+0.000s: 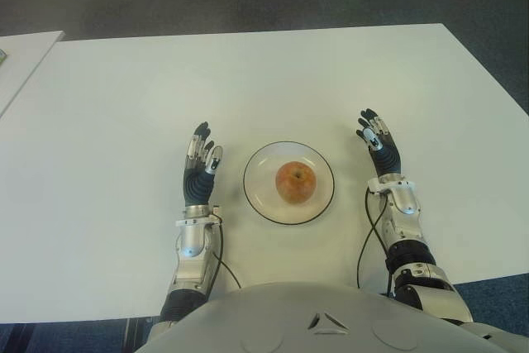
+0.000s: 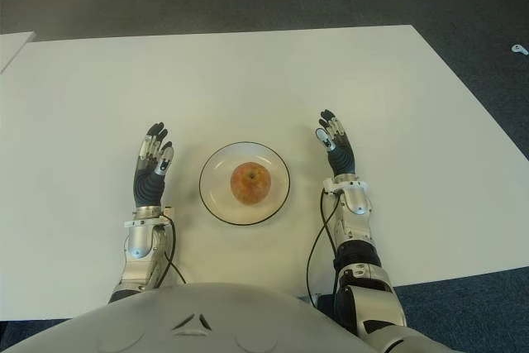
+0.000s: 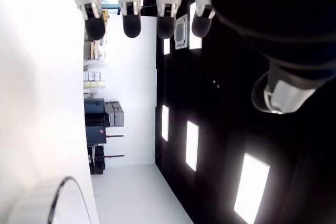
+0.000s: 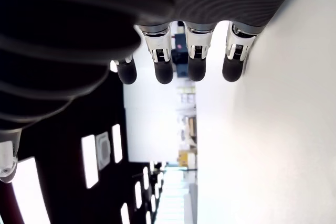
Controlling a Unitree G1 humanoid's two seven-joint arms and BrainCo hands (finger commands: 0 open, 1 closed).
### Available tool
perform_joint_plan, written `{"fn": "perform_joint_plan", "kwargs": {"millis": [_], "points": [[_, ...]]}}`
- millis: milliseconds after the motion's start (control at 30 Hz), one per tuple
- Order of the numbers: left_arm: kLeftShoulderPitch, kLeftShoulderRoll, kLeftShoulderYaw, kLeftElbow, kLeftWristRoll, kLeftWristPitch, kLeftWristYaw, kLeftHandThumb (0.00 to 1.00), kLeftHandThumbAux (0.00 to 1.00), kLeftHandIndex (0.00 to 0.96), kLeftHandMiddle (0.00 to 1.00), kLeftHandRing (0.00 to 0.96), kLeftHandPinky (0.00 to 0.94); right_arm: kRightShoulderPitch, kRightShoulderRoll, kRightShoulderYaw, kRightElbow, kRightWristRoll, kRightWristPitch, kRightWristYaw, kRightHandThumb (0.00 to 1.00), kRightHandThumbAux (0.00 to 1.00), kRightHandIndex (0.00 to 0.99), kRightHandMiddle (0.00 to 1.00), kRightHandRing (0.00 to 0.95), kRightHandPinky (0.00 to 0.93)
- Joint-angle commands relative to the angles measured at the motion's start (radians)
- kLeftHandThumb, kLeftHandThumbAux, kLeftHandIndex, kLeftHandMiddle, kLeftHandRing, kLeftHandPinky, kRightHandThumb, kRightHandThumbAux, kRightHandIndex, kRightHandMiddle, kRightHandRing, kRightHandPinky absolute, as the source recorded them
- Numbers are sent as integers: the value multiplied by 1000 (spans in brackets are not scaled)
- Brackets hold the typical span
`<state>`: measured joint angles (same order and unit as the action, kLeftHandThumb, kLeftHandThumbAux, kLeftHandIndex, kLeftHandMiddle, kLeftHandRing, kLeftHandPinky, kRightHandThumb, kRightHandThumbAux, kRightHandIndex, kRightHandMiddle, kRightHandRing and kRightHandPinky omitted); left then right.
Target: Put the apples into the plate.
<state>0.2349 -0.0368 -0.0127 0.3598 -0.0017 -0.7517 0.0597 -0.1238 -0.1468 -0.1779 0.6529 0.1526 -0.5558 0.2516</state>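
Your grey torso shell (image 1: 273,320) fills the near edge. Left hand (image 1: 198,169) and right hand (image 1: 378,145) flank the black-rimmed clear round plate (image 1: 258,201) on the white table (image 1: 248,80), fingers straight, empty. Red-yellow apple (image 1: 295,182) sits in the plate.

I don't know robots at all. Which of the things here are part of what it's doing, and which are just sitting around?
Part of the job:
apple, already lying in the plate
plate, on the table between the hands
left hand, open, left of the plate
right hand, open, right of the plate

Just there:
white table
second table, at the far left edge
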Motion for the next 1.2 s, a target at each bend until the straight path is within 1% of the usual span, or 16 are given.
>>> {"fn": "perform_joint_plan", "kwargs": {"millis": [33, 67, 167, 233, 367, 533, 633, 767, 867, 933, 1000, 1100, 1200], "points": [[66, 10, 25, 71, -36, 11, -28, 0, 458, 51, 30, 0, 0, 84, 39, 6, -10, 15, -6, 9, 61, 448, 1, 19, 0, 7], [67, 9, 27, 71, -36, 10, -31, 0, 459, 53, 32, 0, 0, 88, 41, 7, -15, 15, -7, 10, 62, 455, 0, 21, 0, 8], [70, 7, 29, 76, -43, -11, -44, 0, 462, 64, 36, 0, 0, 150, 77, 20, -72, 17, -29, 7, 67, 473, 0, 24, 0, 4], [72, 6, 31, 79, -45, -20, -51, 0, 462, 69, 38, 0, 0, 177, 94, 28, -101, 14, -33, 2, 70, 480, 0, 23, 0, 2], [89, 8, 31, 86, -25, -42, -52, 0, 457, 75, 39, 0, 0, 202, 117, 36, -135, 4, -35, -18, 85, 487, 0, 11, 0, 0], [102, 11, 29, 86, -2, -26, -42, 0, 442, 69, 36, 0, 0, 224, 132, 44, -172, -13, -28, -46, 100, 477, 0, 1, 0, 0], [113, 4, 25, 66, -5, 27, -42, 0, 444, 63, 34, 0, 0, 237, 125, 55, -195, -42, -9, -70, 101, 474, 0, 0, 0, 0], [118, -2, 22, 52, -14, 50, -49, 0, 448, 48, 25, 0, 0, 248, 119, 64, -216, -65, 14, -88, 98, 476, 0, 0, 0, 0], [118, -9, 19, 41, -14, 77, -45, 0, 455, 36, 12, 0, 0, 257, 122, 68, -241, -69, 50, -105, 95, 478, 0, 0, 0, 0], [134, -32, 5, -18, 7, 130, -19, 0, 489, 28, 4, 0, 0, 262, 128, 68, -257, -66, 81, -118, 91, 486, 0, 0, 0, 0], [148, -48, -7, -63, 24, 165, -3, 0, 508, 24, 2, 0, 0, 265, 130, 69, -267, -64, 99, -126, 89, 490, 0, 0, 0, 0], [158, -55, -10, -88, 25, 191, 2, 0, 536, 21, 0, 0, 0, 271, 133, 70, -279, -61, 119, -133, 85, 497, 0, 0, 0, 0], [185, -76, -25, -140, 15, 245, 14, 0, 565, 24, 0, 0, 0, 276, 141, 71, -293, -56, 155, -146, 79, 507, 0, 0, 0, 0]]}}
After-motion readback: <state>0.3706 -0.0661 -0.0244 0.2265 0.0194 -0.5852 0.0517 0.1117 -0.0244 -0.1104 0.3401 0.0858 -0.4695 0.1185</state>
